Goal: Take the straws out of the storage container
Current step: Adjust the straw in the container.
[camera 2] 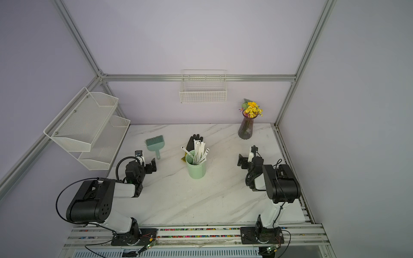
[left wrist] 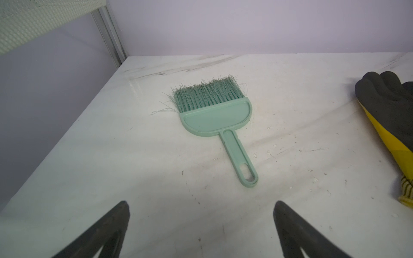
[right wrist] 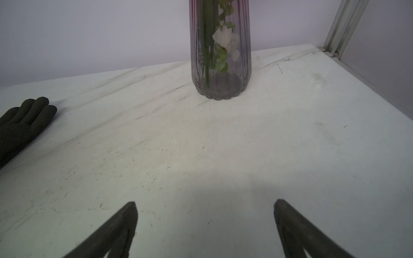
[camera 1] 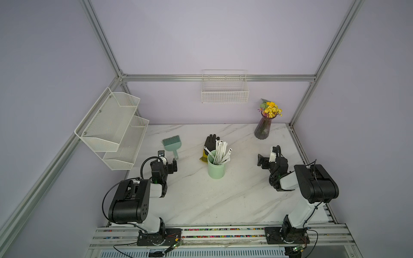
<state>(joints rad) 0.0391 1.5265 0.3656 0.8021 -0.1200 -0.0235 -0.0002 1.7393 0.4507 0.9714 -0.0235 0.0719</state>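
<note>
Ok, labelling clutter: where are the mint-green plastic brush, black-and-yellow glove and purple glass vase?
Mint-green plastic brush (left wrist: 215,118): left wrist view, flat head.
Black-and-yellow glove (camera 1: 209,142): in a top view, black palm.
Purple ribbed glass vase (right wrist: 220,67): right wrist view, lower body.

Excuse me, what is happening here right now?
Nothing is being handled yet. The straws stand in the green cup at mid-table, with a glove lying behind it. Both arms sit at the sides: the left gripper is open and faces a brush, the right gripper is open and faces a vase.
</note>
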